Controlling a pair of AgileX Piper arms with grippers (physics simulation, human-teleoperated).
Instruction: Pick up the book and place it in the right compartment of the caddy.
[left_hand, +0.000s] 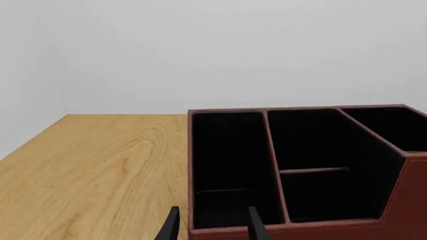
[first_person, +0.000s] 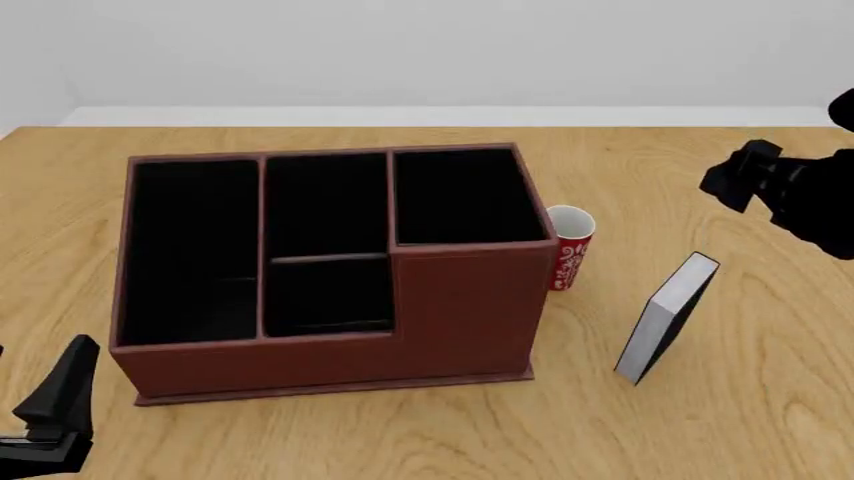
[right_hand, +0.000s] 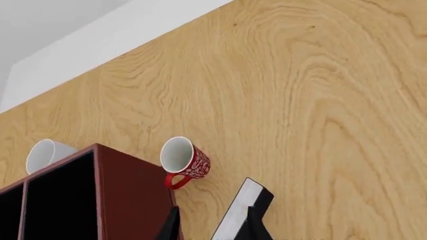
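1. The book (first_person: 667, 318) stands on edge on the surface, right of the caddy (first_person: 454, 310); a nudge topples it.
2. Right gripper (right_hand: 212, 225) parted, empty, could clip the book.

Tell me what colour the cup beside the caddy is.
Red with a white pattern, white inside; cup shows best in the right wrist view.

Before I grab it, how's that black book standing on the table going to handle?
The book stands upright on a narrow edge and leans slightly, so a sideways nudge would probably tip it. Its hardcover looks stiff, so it should not flop. It seems thin, so likely light.
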